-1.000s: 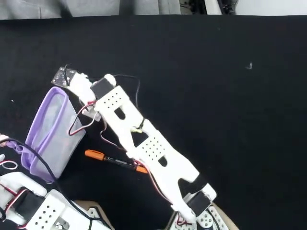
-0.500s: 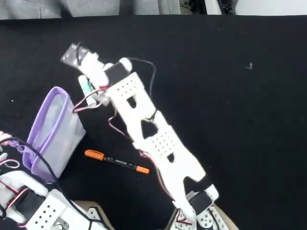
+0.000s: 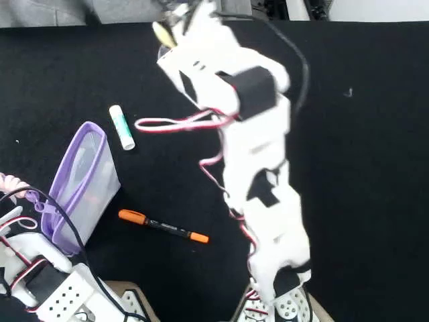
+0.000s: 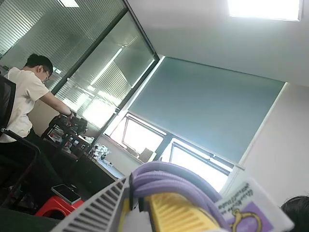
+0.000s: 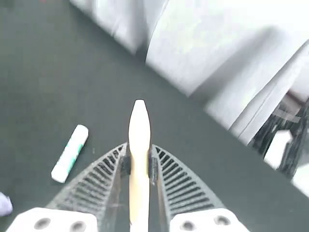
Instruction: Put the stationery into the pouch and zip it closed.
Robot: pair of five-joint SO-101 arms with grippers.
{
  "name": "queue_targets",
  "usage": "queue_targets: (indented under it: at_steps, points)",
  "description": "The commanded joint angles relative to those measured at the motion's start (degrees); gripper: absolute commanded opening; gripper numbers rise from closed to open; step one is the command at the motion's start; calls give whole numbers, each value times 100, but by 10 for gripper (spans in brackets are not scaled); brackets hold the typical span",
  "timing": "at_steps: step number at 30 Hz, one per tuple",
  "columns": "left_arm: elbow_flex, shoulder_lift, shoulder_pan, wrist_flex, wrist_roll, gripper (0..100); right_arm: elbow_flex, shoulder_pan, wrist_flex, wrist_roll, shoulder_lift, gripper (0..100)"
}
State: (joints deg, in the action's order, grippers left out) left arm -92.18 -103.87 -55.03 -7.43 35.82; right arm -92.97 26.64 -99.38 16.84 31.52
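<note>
A purple, clear-sided pouch (image 3: 79, 186) stands open on the black table at the left. My left gripper (image 3: 30, 218) is shut on a purple cord, and loops of the cord sit at its jaws. A white and green glue stick (image 3: 121, 126) lies on the table just past the pouch's far end. An orange-capped marker (image 3: 163, 227) lies to the right of the pouch. My right gripper (image 3: 167, 28) is raised high over the table's far edge, shut on a cream pen (image 5: 139, 145). The glue stick (image 5: 70, 153) lies far below it.
The right arm (image 3: 258, 154) stretches tall from its base at the front to the far edge, with red and white cables hanging from it. The right half of the table (image 3: 362, 168) is bare black cloth. A paper tag (image 4: 246, 205) hangs by the purple cord at my left gripper.
The right arm has risen from the pouch's far end and swung up towards the far edge. The glue stick that it covered now lies in plain sight. The pouch has shifted slightly.
</note>
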Motion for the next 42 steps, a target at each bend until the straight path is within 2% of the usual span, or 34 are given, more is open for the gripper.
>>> queue_targets:
  at_steps: [1, 4, 10, 16, 22, 29, 37, 42]
  points:
    - [31, -35, 75, -53, -35, 29, -242, 193, 176, -598, -822, 11]
    - [31, -35, 75, -53, -35, 29, -251, 598, 167, -1073, -989, 11]
    - [31, -35, 75, -53, -9, 29, -268, 1327, 62, -1547, -1200, 11]
    - [31, -35, 119, -53, -9, 29, -268, 1547, -9, -1934, -1631, 11]
    - [-40, -35, 549, -62, -35, 29, -268, 1873, 44, -2321, -1552, 11]
    - [-57, -35, 629, -62, -35, 29, -268, 2541, 1055, -2277, -1112, 11]
    - [-110, -35, 629, -62, -35, 29, -277, 2558, 2127, -2268, -233, 11]
    - [-110, -35, 611, -62, -35, 29, -277, 2567, 2374, -2268, 145, 11]
